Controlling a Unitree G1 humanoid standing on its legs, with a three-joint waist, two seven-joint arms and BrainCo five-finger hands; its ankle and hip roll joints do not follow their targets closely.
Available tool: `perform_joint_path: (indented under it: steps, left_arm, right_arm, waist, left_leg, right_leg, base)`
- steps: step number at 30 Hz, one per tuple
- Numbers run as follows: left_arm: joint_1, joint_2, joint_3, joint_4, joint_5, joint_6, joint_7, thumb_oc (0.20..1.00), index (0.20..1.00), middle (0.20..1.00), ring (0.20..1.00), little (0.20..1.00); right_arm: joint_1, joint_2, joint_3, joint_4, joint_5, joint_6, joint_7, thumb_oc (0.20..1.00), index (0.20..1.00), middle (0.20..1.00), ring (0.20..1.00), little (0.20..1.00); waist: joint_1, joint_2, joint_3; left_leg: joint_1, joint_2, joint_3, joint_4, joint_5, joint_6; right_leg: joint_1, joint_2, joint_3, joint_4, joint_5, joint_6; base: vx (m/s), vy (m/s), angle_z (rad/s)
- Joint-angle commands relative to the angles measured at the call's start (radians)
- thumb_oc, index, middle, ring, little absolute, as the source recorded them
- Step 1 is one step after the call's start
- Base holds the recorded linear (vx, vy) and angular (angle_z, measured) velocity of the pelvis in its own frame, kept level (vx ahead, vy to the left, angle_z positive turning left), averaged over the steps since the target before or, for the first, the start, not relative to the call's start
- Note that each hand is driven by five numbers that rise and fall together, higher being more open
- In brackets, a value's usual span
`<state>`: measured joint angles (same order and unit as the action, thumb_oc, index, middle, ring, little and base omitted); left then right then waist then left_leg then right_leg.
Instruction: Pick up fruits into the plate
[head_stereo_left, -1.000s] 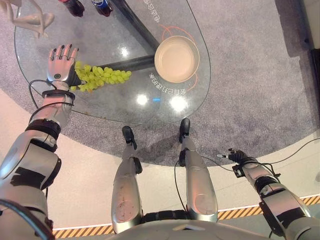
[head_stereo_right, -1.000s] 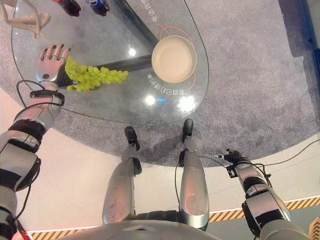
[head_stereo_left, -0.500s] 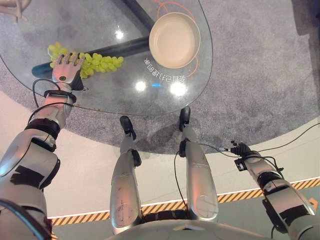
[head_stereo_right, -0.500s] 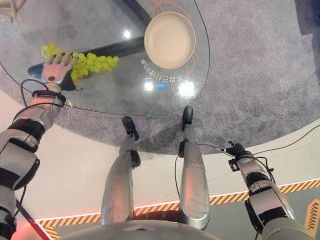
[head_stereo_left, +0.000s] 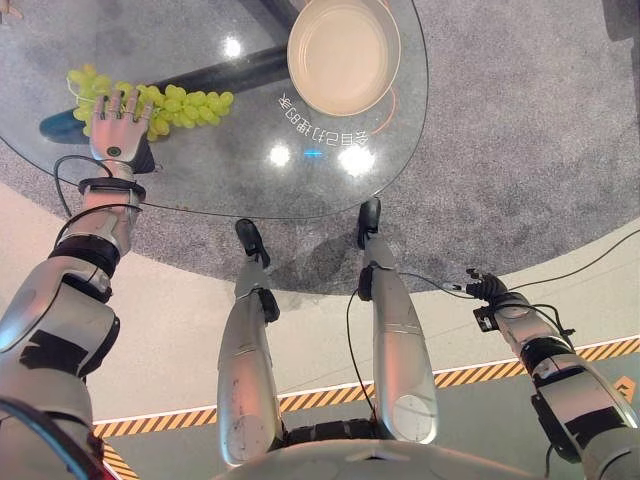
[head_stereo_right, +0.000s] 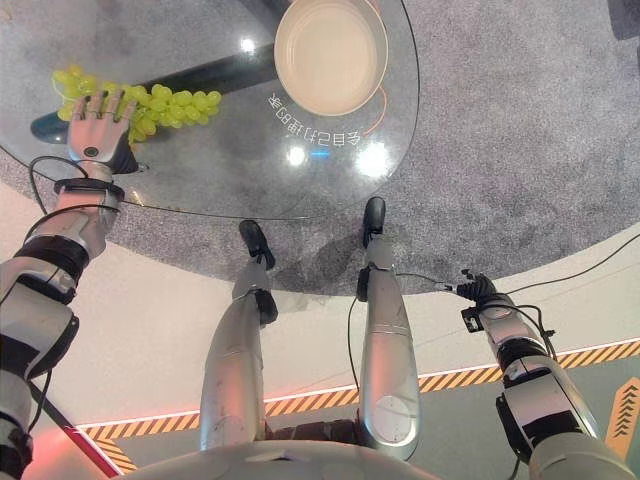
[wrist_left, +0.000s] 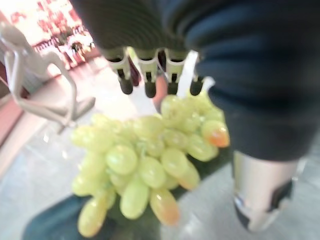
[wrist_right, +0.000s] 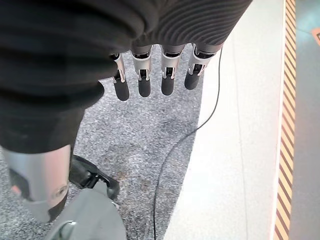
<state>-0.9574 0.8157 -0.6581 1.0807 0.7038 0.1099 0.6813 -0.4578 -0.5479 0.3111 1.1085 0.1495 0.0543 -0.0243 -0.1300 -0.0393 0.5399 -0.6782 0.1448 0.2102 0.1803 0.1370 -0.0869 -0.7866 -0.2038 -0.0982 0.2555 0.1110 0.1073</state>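
Note:
A bunch of green grapes (head_stereo_left: 185, 103) lies on the glass table (head_stereo_left: 250, 175) at its left side. My left hand (head_stereo_left: 113, 130) is spread flat over the bunch's left part, so grapes show on both sides of it. Seen from the left wrist, its straight fingers (wrist_left: 146, 75) reach past the grapes (wrist_left: 145, 160) and the thumb stands apart, so the hand is open. The empty cream plate (head_stereo_left: 343, 55) sits at the table's far right. My right hand (head_stereo_left: 487, 291) hangs low on the right beside the floor, with its fingers (wrist_right: 145, 80) relaxed and open.
A dark table leg (head_stereo_left: 240, 72) runs under the glass behind the grapes. A pale thin-limbed figurine (wrist_left: 42, 75) rises beyond the bunch. The table's curved near edge (head_stereo_left: 300, 213) faces me. Grey carpet (head_stereo_left: 520, 150) surrounds the table.
The camera has tipped downward, sliding the table up in the picture. My left hand has moved from beside the bunch's left end to over the grapes. The right hand stays hanging.

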Motion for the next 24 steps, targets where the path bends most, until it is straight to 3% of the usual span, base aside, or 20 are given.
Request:
perform_joint_path:
  steps: [1, 7, 12, 24]
  left_arm:
    - [-0.021, 0.065, 0.120, 0.054, -0.063, 0.075, 0.132, 1.000, 1.000, 1.000, 1.000, 1.000]
    - [-0.075, 0.063, 0.156, 0.097, -0.107, 0.080, 0.215, 1.000, 1.000, 1.000, 1.000, 1.000]
    - [-0.127, 0.062, 0.146, 0.108, -0.133, 0.078, 0.218, 1.000, 1.000, 1.000, 1.000, 1.000]
    - [-0.194, 0.037, 0.058, 0.133, -0.014, -0.003, 0.081, 1.000, 1.000, 1.000, 1.000, 1.000]
  right_arm:
    - [0.111, -0.033, 0.031, -0.024, 0.024, -0.019, -0.012, 1.000, 1.000, 1.000, 1.000, 1.000]
    - [0.148, -0.007, 0.049, -0.017, 0.027, -0.050, -0.019, 1.000, 1.000, 1.000, 1.000, 1.000]
    - [0.152, 0.004, 0.057, -0.013, 0.039, -0.065, -0.031, 1.000, 1.000, 1.000, 1.000, 1.000]
    - [0.128, 0.001, 0.061, -0.039, 0.048, -0.050, -0.045, 1.000, 1.000, 1.000, 1.000, 1.000]
  waist:
    - [-0.013, -0.019, -0.020]
    - [-0.017, -0.035, -0.020]
    - [-0.019, -0.041, -0.020]
    - [-0.038, -0.045, -0.020]
  left_leg:
    - [-0.098, -0.074, -0.011, 0.194, -0.170, 0.018]
    - [-0.110, -0.069, -0.024, 0.203, -0.173, 0.016]
    - [-0.121, -0.070, -0.031, 0.213, -0.175, 0.015]
    - [-0.147, -0.064, -0.028, 0.226, -0.179, 0.012]
  right_leg:
    - [-0.009, 0.082, -0.028, 0.058, -0.076, -0.022]
    - [-0.016, 0.092, -0.025, 0.067, -0.082, -0.027]
    - [-0.023, 0.095, -0.025, 0.071, -0.080, -0.030]
    - [-0.052, 0.098, -0.017, 0.082, -0.073, -0.030]
  base:
    - [0.00, 0.000, 0.00]
    - [0.00, -0.025, -0.01]
    - [0.00, -0.013, 0.01]
    - [0.00, -0.005, 0.01]
